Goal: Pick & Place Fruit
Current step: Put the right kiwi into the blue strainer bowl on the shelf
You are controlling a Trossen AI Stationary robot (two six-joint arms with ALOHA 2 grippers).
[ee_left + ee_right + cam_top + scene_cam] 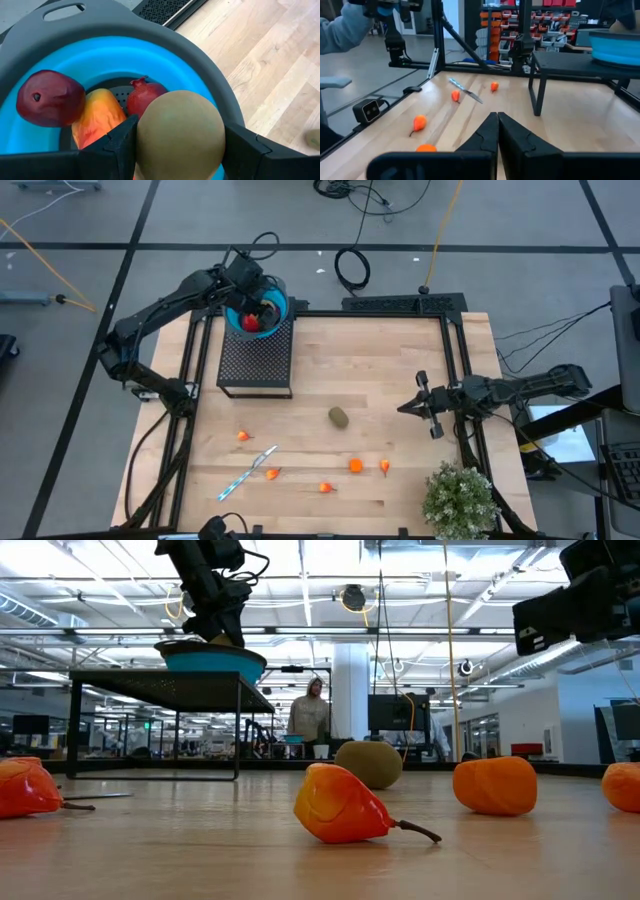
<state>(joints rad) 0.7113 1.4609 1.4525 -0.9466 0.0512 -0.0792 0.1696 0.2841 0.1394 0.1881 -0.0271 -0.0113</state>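
Note:
A blue bowl (275, 308) with a grey rim (165, 35) stands on a black perforated stand (256, 360) at the table's far left. My left gripper (180, 150) hangs over the bowl, shut on an olive-brown oval fruit (180, 132). In the bowl lie a dark red round fruit (50, 97), an orange-yellow piece (97, 117) and another dark red one (145, 95). On the table lie a second olive oval (339, 417) and several small orange pieces (355, 466). My right gripper (403, 408) is shut and level at the table's right side, touching nothing. My left gripper pinches the olive-brown oval between its two fingers, one finger (117, 145) on each of two opposite sides (145, 142). The fingers slant down into the bowl from above. The fruit sits over the bowl's inside, above the fruit lying there.
A thin silver-blue knife-like stick (248, 473) lies near the front left among the orange pieces. A bushy green plant (460, 500) stands at the front right corner. Black frame rails (455, 360) run along the table's sides. A person (312, 715) stands far behind the table.

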